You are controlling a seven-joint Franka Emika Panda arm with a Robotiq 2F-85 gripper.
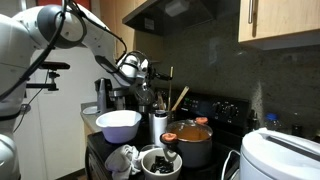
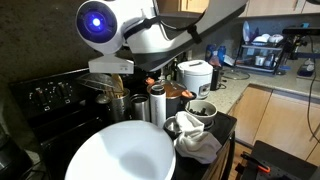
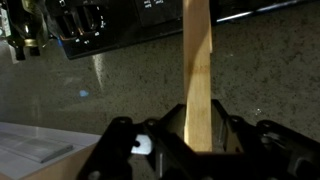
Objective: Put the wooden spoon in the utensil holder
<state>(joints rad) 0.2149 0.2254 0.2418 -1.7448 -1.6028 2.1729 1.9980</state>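
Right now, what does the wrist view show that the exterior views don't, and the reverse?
Only the wrist view shows the grip up close: the slim pale wooden spoon is clamped between the fingers of the gripper. Only the exterior views show the upright shiny metal utensil holder, the wide white mixing bowl and the steel pot with orange contents. Both share the black stove control knobs.
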